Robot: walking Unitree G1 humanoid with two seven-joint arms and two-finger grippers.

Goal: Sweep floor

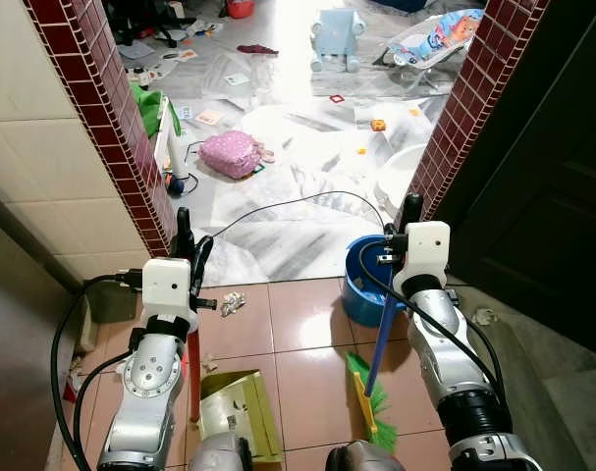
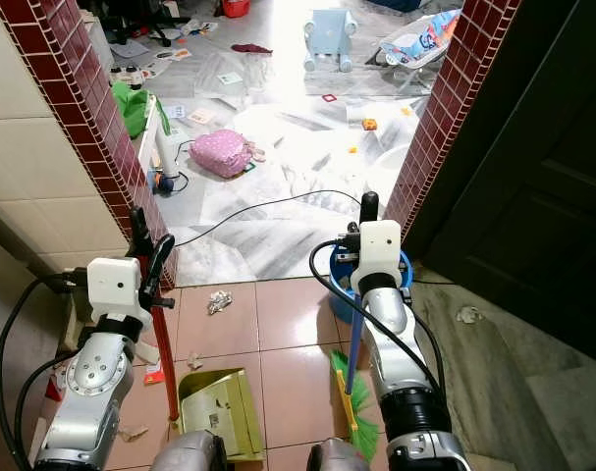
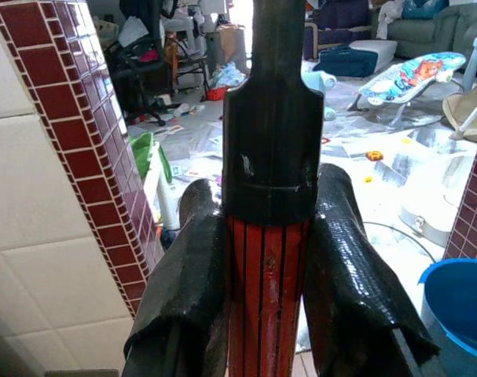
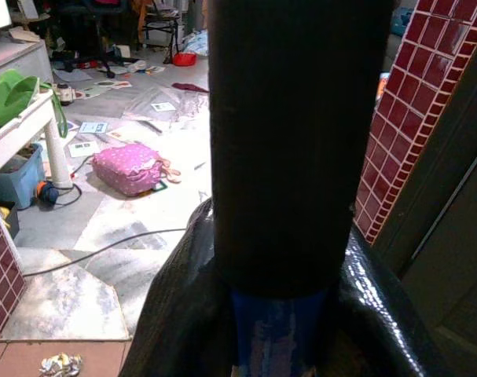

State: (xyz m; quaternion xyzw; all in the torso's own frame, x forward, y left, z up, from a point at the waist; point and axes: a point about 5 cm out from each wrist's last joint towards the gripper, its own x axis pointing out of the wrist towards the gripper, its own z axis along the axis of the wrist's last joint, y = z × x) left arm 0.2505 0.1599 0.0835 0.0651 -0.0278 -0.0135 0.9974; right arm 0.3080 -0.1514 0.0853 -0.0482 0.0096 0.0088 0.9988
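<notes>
Broom (image 1: 380, 334) in right claw (image 1: 409, 218) (upright)

The broom (image 1: 378, 343) stands nearly upright on the right — a blue shaft with a black top, its green and yellow bristles splayed on the pink floor tiles (image 1: 298, 324). The dustpan (image 1: 241, 412) — olive-green, on an upright red handle — sits on the tiles to the left. A crumpled scrap (image 1: 232, 303) lies farther off.

Floor tiles (image 1: 307, 329) glossy, salmon. Pillar tiles (image 1: 91, 74) glazed maroon. Dustpan (image 2: 219, 407) smooth plastic, probably. Dustpan handle (image 3: 266, 298) ribbed red. Finger pads (image 3: 348, 259) textured black rubber. Crumpled paper (image 1: 231, 303) matt.
</notes>
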